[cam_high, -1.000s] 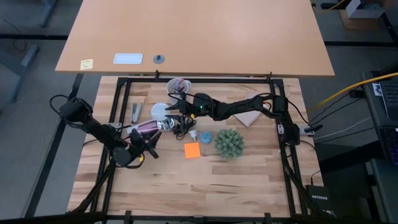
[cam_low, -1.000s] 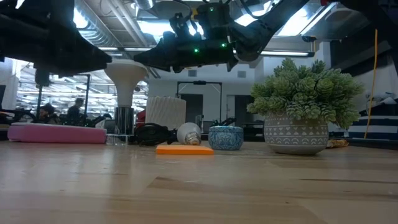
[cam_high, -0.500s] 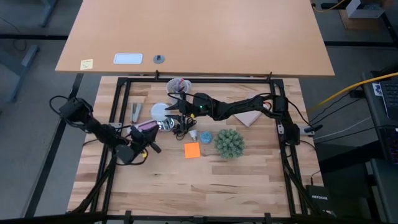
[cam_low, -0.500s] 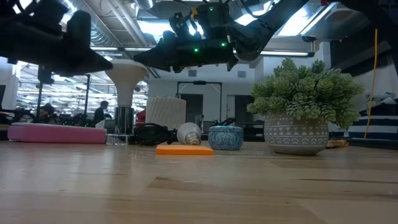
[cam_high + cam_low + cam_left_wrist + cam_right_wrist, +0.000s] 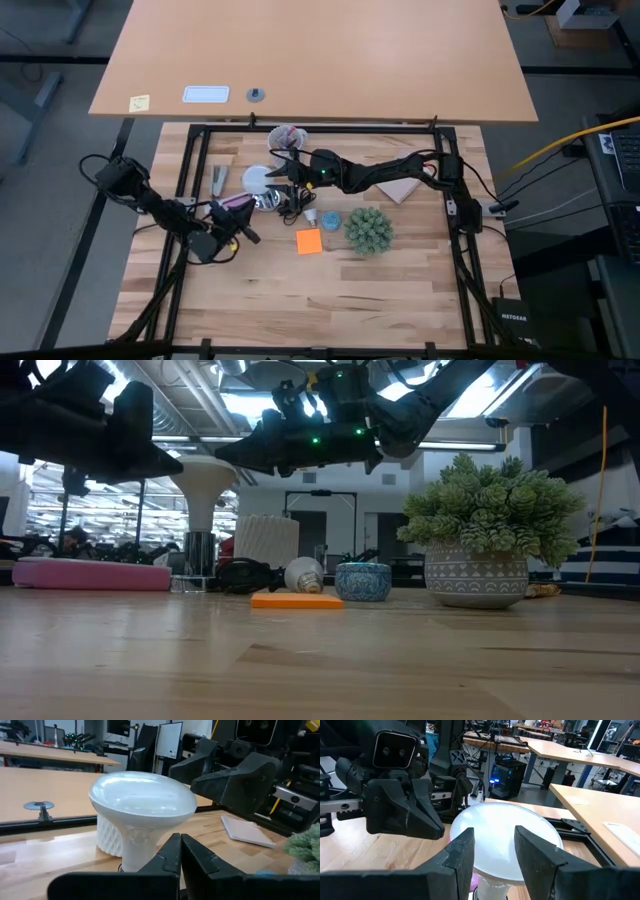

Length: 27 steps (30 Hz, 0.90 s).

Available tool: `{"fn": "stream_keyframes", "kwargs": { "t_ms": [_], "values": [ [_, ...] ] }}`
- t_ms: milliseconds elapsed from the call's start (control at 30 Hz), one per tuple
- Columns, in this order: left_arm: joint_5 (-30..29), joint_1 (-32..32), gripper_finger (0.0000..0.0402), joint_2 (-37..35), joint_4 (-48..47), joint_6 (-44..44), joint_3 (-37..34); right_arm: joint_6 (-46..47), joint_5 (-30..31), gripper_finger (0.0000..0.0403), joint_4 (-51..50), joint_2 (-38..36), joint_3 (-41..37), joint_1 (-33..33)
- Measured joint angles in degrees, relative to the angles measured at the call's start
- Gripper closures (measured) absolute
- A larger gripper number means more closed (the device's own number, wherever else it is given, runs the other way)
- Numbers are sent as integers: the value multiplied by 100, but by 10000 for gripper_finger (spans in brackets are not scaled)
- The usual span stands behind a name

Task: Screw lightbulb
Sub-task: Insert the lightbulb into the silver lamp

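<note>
Lightbulb (image 5: 258, 179): stands upright on tabletop (image 5: 300, 290), dome up, neck down in silver socket (image 5: 200, 552); sits at 10 o'clock from orange note (image 5: 309, 241). Placed this way so the dome can be gripped from the side and turned about its vertical axis.

Right claw (image 5: 276, 176): reaches in from 3 o'clock of lightbulb, level with the dome. Part open, one finger (image 5: 461, 851) to each side of the dome in the right wrist view, holding nothing. Contact with the glass cannot be told. Appears positioned to close on the widest part, where grip for turning is best.

Left claw (image 5: 243, 233): hangs at 7 o'clock of lightbulb, apart from it. Fully closed, fingers (image 5: 167, 857) pressed together, nothing between them. Points toward the neck; likely parked clear of the right arm, or ready to steady the socket.

Judged step: seating not confirmed; screwing probably about to begin.

Markings: none legible on lightbulb or socket. Writing on yellow note (image 5: 140, 102) on far table at 11 o'clock too small to read.
</note>
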Motion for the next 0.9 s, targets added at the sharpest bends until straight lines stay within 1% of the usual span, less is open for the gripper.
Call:
{"fn": "stream_keyframes", "kwargs": {
  "t_ms": [67, 133, 233, 333, 367, 400, 467, 700, 900],
  "values": [
    [-2, -111, 401, 0, 104, -72, -2, 0, 0, 260, 0, 0, 0, 0],
    [-2, -249, 402, 0, 409, 90, 1, 0, 0, 260, 0, 0, 0, 0],
    [0, -397, 401, 0, 1160, 940, 36, 0, 0, 260, 0, 0, 0, 0],
    [0, -428, 401, 0, 2053, 2060, 37, 0, 0, 260, 0, 0, 0, 0],
    [-2, -424, 401, -1, 2268, 2421, 37, 0, 0, 260, 0, 0, 0, 0],
    [-1, -410, 401, -21, 2282, 2656, 39, 0, 0, 260, 0, 0, 0, 0],
    [0, -376, 401, -56, 2278, 2756, 20, 0, -2, 260, 0, 0, 0, 0],
    [-2, -154, 401, -59, 2173, 2709, 7, 0, -2, 260, 0, 0, -1, 0],
    [-1, 41, 401, -59, 2170, 2959, 7, 0, -2, 260, -1, 0, -2, 1]
  ]
}}
